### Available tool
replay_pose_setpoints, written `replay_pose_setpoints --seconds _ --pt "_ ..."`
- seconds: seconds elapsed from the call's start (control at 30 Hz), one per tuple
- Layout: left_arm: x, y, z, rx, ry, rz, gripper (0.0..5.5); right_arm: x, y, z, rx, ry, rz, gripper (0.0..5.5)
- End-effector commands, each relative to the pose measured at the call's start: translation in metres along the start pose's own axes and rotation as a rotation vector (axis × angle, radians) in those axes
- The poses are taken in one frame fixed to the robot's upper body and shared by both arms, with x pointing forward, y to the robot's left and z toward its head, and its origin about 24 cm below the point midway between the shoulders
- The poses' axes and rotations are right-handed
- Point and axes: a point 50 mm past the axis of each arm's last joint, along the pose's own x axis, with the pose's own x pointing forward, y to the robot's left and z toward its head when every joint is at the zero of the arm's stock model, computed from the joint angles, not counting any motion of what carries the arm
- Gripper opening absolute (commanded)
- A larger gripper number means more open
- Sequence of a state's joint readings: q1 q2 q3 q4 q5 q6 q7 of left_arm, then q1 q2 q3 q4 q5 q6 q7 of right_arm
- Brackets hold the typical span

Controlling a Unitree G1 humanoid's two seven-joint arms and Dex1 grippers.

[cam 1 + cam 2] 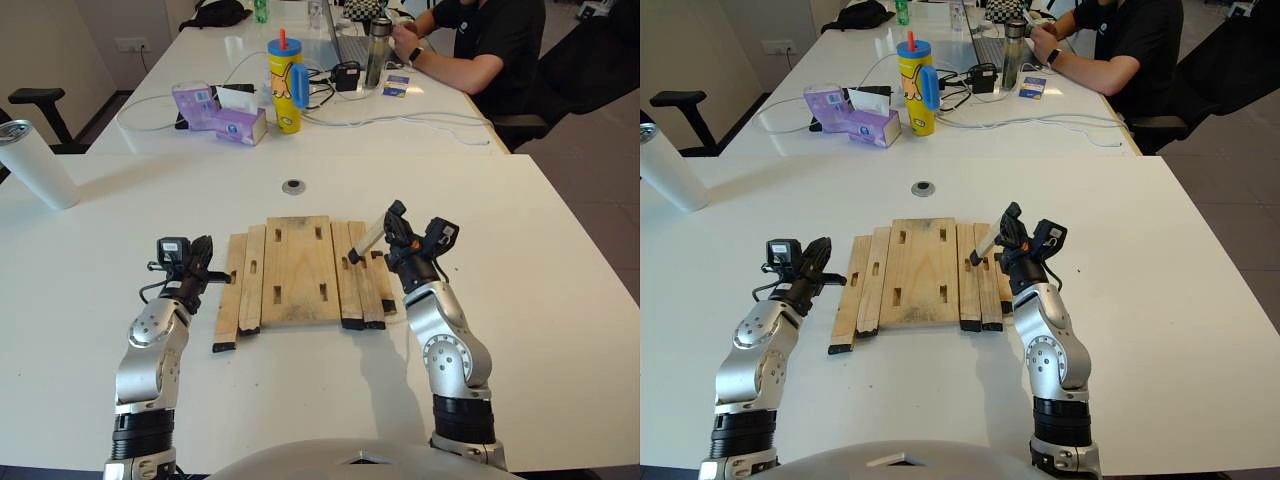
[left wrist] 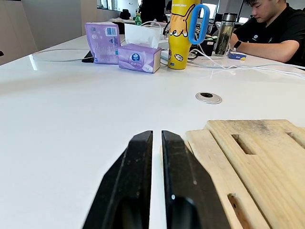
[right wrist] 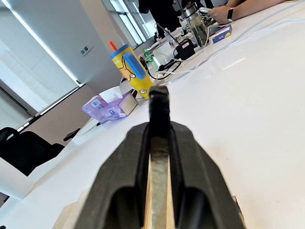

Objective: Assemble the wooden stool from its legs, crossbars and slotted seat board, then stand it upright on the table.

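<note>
Open worktop [image 1: 90,260] left of left gripper [image 1: 203,262], jaws nearly closed, empty; right gripper [image 1: 393,222] jaws clamp wooden crossbar [image 1: 366,241], slanting up rightward.

You have a white table [image 1: 560,300], a pale tan seat board [image 1: 297,270] and tan legs [image 1: 230,295] with black ends, a black-tipped wooden strip [image 1: 362,242] in your black right gripper [image 1: 392,218], a matching black left gripper [image 2: 156,140], a yellow cup [image 1: 283,100] with a blue handle, and a purple tissue box [image 1: 240,127].
</note>
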State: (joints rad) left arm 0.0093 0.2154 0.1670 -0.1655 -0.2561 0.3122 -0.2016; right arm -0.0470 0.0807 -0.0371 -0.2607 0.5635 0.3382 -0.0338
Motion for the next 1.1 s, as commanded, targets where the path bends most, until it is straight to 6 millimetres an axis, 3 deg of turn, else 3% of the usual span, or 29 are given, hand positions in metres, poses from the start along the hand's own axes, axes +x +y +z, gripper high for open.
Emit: replay_pose_setpoints --seconds 0.03,0.27,0.63,0.7,0.87,1.1 --pt "0.003 0.003 0.005 0.014 0.005 -0.008 0.38 0.001 0.006 -0.013 0.183 -0.016 -0.026 0.41" --pt "0.007 0.002 0.007 0.017 0.008 -0.035 0.38 0.006 0.002 -0.018 0.332 -0.040 -0.027 0.41" --pt "0.011 0.001 0.010 0.015 0.002 -0.048 0.38 0.013 0.004 -0.028 0.337 -0.003 -0.035 0.41" --pt "0.011 0.001 0.010 0.015 0.001 -0.049 0.38 0.013 0.001 -0.029 0.291 0.002 -0.058 0.41" --pt "0.010 0.001 0.010 0.012 -0.001 -0.040 0.38 0.008 -0.016 -0.039 -0.072 0.067 -0.145 0.41" --pt "0.007 0.002 0.008 0.003 -0.003 -0.021 0.38 -0.013 -0.049 -0.055 -0.324 0.152 -0.165 0.42"
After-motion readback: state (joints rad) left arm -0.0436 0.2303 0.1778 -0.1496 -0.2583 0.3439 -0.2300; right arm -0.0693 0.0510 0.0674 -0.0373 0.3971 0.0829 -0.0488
